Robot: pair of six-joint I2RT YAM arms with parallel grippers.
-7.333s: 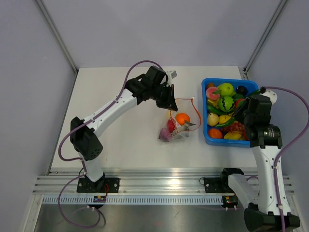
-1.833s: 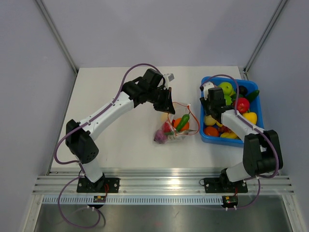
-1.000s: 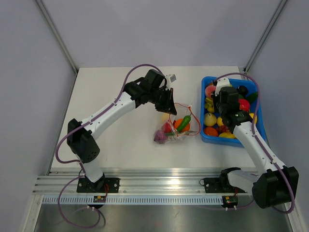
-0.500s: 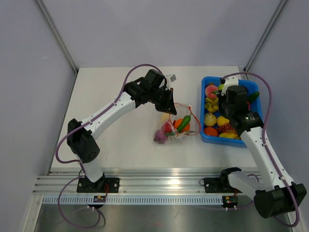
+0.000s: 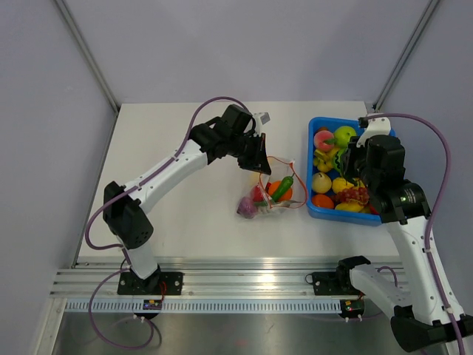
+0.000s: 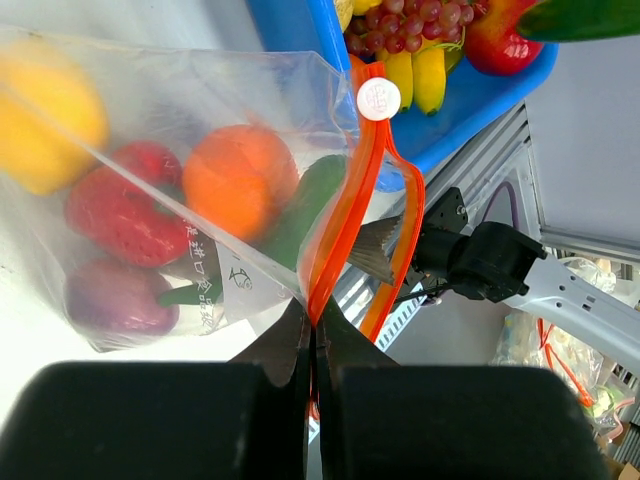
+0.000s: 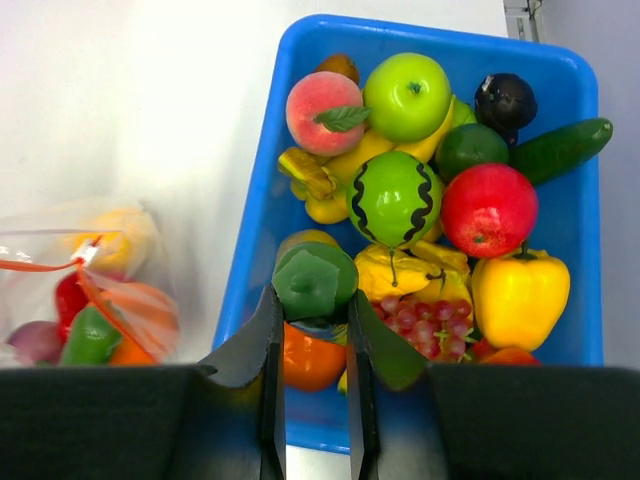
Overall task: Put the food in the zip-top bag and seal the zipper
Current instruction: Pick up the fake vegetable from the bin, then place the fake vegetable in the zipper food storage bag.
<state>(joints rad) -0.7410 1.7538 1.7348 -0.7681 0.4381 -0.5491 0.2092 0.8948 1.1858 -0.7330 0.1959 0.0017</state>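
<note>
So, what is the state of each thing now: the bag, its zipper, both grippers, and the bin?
zip-top bag: open, with food inside.
zipper: unsealed, its strips apart.
left gripper: shut on the zipper.
right gripper: shut on a green food piece.
blue bin: full of food.

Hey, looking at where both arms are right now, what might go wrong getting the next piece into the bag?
1. The right gripper pinches the glossy green toy over the blue bin; it may slip on the way across.
2. The left gripper holds the zip-top bag only by its zipper. The mouth looks narrow and several pieces are inside, so the toy could catch the rim or miss.
</note>
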